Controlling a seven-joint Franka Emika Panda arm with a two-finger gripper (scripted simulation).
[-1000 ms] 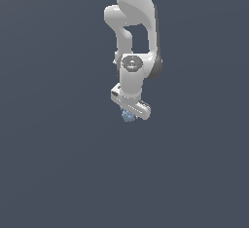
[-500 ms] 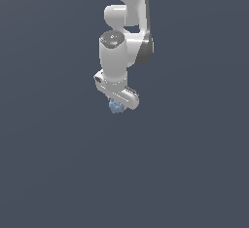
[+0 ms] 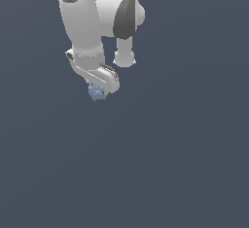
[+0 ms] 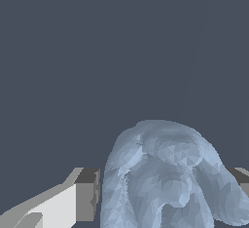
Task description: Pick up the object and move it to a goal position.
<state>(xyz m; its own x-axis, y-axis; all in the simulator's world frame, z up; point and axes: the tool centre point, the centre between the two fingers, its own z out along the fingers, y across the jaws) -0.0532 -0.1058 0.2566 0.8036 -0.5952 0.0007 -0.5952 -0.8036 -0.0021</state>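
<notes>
Since half a second ago the arm has swung toward the exterior view's left and its wrist housing now leans over, carrying the gripper (image 3: 98,89) and its load with it. That load, the object (image 3: 97,93), is a pale blue-grey lumpy blob poking out just below the white hand, high in the exterior view's left half. All round it lies plain dark grey ground (image 3: 185,163), flat and unmarked, with open room toward every edge below and to the exterior view's right; nothing else shows near the arm.

From the wrist, the object (image 4: 168,178) fills the space between the two fingers (image 4: 87,193), its sides touching the dark pads, so the fingers are clamped on it. That contact is hidden in the exterior view, where the hand covers the pads. Beyond the blob the wrist view shows only the same grey.
</notes>
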